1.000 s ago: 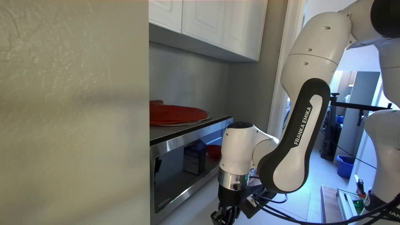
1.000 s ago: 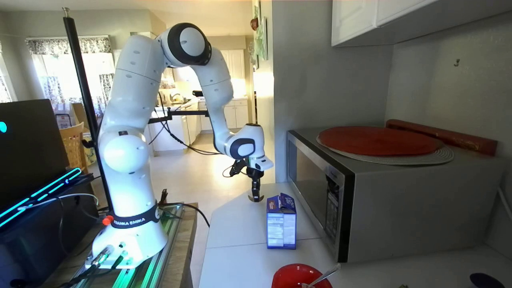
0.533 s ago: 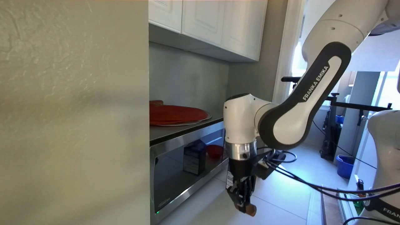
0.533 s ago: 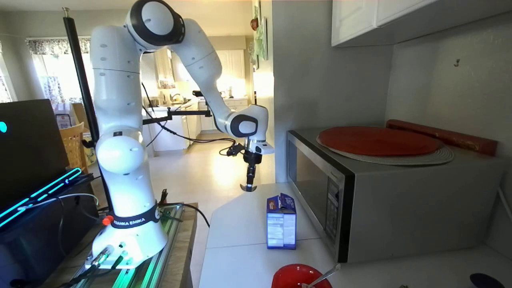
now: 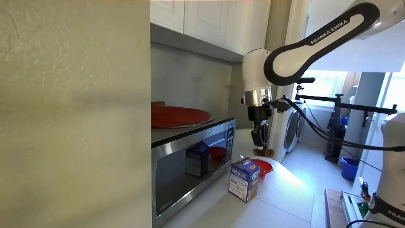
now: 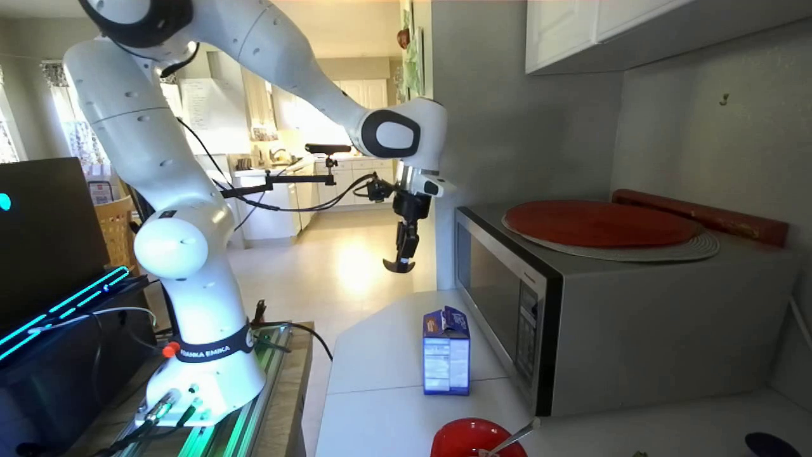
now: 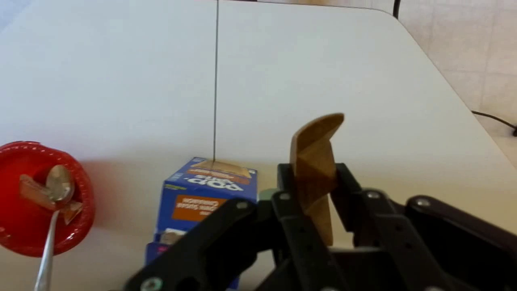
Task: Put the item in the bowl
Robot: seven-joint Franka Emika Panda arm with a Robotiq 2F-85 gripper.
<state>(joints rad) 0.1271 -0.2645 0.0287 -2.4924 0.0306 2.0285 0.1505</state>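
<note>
My gripper [image 7: 314, 178] is shut on a brown, curved, faceted item [image 7: 317, 161]. It holds the item in the air above the white counter; the item also shows in both exterior views [image 5: 263, 153] [image 6: 399, 266]. The fingers press on its middle and both ends stick out. The red bowl [image 7: 87, 198] stands on the counter at the left of the wrist view, apart from the gripper. It also shows in both exterior views [image 5: 267, 167] [image 6: 463, 435]. A metal spoon [image 7: 60, 184] and small brownish pieces lie in the bowl.
A blue Pop-Tarts box [image 7: 198, 194] with its top open stands between the gripper and the bowl; both exterior views show it [image 5: 243, 180] [image 6: 446, 355]. A microwave [image 6: 634, 330] with red placemats [image 6: 602, 223] on top stands along the wall. White cabinets [image 5: 218, 25] hang above it.
My gripper has risen from low over the counter, carrying the brown item up, and in an exterior view it is farther away. The box and bowl have not moved.
</note>
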